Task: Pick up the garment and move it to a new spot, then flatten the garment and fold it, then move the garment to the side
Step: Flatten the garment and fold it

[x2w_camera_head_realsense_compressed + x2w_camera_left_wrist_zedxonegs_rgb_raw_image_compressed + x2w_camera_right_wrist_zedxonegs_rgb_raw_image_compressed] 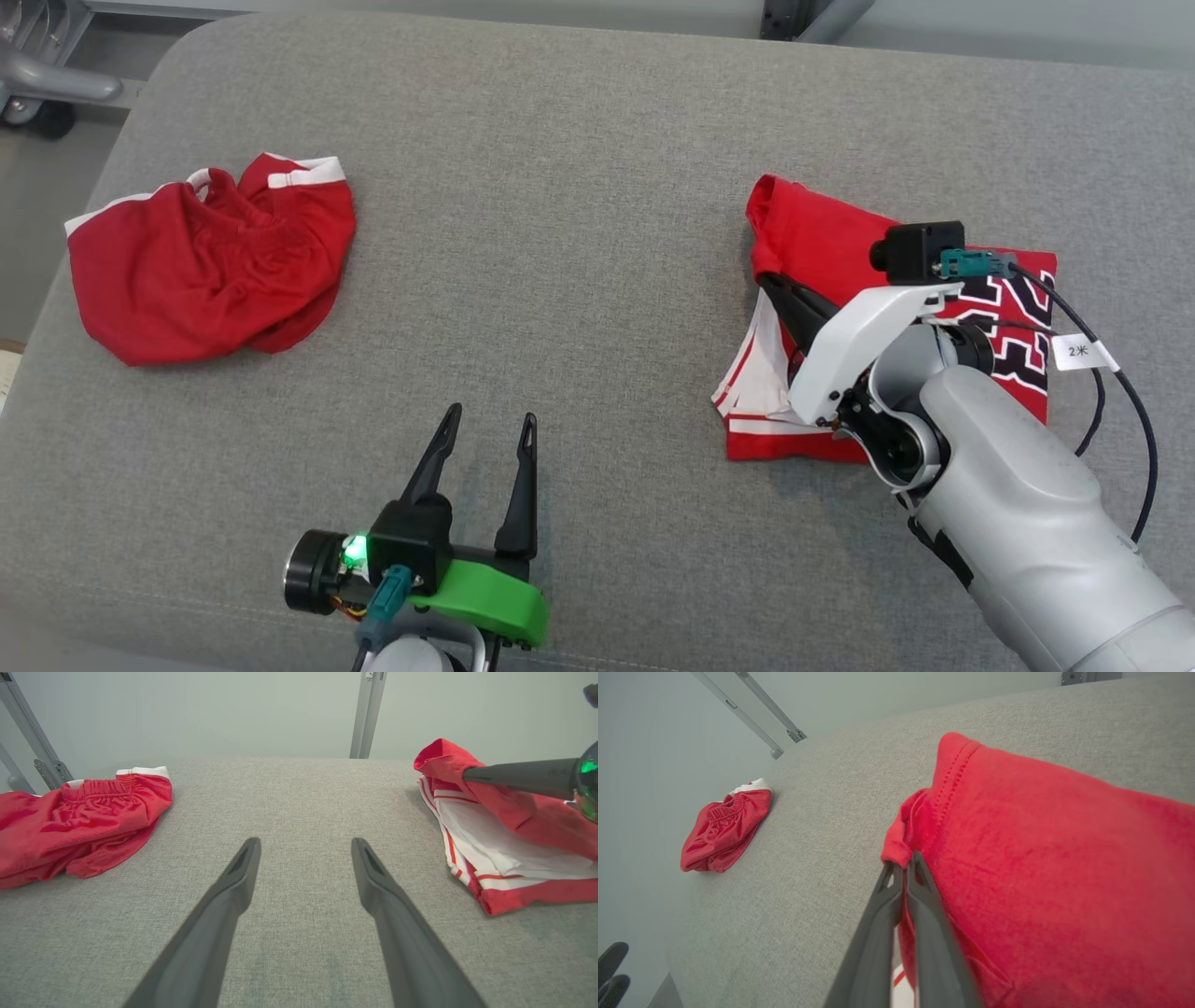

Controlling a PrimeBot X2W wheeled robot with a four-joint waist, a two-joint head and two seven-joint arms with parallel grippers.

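Right wrist view shows the right gripper point(903, 868) clamped shut on a raised red fold of the garment point(1041, 858), which lies part-folded at the right of the grey cushion point(822, 835); folding judged incomplete and the move aside outstanding, right arm reaching forward over it, left gripper point(492, 413) hovering wide open and empty.

Grey fabric-covered surface point(579, 121); pale wall point(224, 709); metal post point(369, 714) behind
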